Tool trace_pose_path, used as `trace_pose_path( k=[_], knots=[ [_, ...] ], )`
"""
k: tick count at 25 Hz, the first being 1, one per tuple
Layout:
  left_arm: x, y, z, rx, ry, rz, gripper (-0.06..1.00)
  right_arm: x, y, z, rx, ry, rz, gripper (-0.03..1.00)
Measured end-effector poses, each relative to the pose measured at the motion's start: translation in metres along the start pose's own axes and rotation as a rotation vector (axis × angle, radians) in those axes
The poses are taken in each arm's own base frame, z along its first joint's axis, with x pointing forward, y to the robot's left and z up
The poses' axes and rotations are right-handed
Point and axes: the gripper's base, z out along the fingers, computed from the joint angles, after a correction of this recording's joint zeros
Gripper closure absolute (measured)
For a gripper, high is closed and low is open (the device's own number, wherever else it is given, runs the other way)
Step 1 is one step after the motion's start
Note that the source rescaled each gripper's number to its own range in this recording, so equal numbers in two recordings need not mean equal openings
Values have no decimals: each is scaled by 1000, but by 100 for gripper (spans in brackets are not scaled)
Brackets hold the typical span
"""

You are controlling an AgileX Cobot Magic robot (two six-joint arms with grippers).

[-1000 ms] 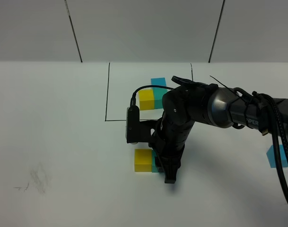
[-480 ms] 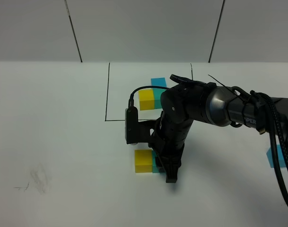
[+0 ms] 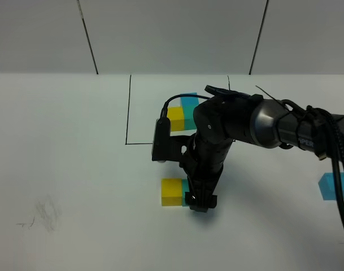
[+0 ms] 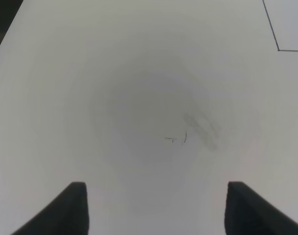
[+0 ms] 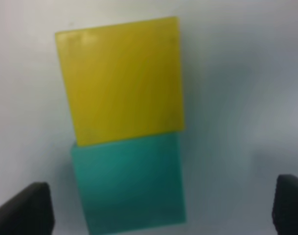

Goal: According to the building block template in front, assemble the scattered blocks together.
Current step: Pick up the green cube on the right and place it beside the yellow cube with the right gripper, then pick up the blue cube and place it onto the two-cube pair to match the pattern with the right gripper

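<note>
1. The left pincer [image 4: 158, 208] hangs over bare table [image 4: 65, 73], fingertips spread with nothing between them. A grey smudge [image 4: 201, 128] lies ahead of it, and no block is near it. I judge it has no part in this step.
2. The yellow cube [image 3: 172, 192] sits just to the left of the right pincer [image 3: 199, 203], outside its fingers. Its side touches the teal-green cube [image 5: 129, 188].
3. The right wrist view shows the teal-green cube between the right pincer's fingertips. They stand wide on either side and clear of it, so the pincer is released and grasps nothing.
4. The building block template [image 3: 180, 117] lies beyond the right pincer inside its black drawn rectangle [image 3: 128, 113], partly hidden by the arm. It has yellow on the left, teal-green beside it and sky-blue behind the teal-green.
5. The sky-blue cube [image 3: 331, 186] rests well apart on the right pincer's right side, unjoined.
6. Judged against the template, the yellow and teal-green row looks done. What remains is to fetch the sky-blue cube and set it against the far face of the teal-green one. About two thirds of the task appears complete.
</note>
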Motion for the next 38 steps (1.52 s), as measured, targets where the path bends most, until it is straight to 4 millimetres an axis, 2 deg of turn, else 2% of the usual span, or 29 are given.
trace_pose_path(
  k=[4, 8, 13, 17, 24, 28, 32, 38],
  knots=[
    [0, 0, 0, 0, 0, 0, 58, 6, -6, -28, 41, -10, 207, 0],
    [0, 0, 0, 0, 0, 0, 58, 31, -15, -54, 121, -34, 508, 0],
    [0, 0, 0, 0, 0, 0, 58, 82, -17, -84, 230, -87, 861, 1],
    [0, 0, 0, 0, 0, 0, 58, 125, -20, -96, 302, -59, 1080, 1],
    [0, 0, 0, 0, 0, 0, 58, 181, -26, -93, 352, 73, 1246, 2],
    [0, 0, 0, 0, 0, 0, 58, 205, -25, -86, 359, 87, 1299, 2],
    [0, 0, 0, 0, 0, 0, 58, 220, -24, -77, 369, 58, 1326, 3],
    [0, 0, 0, 0, 0, 0, 58, 224, -25, -69, 378, 48, 1314, 4]
  ],
)
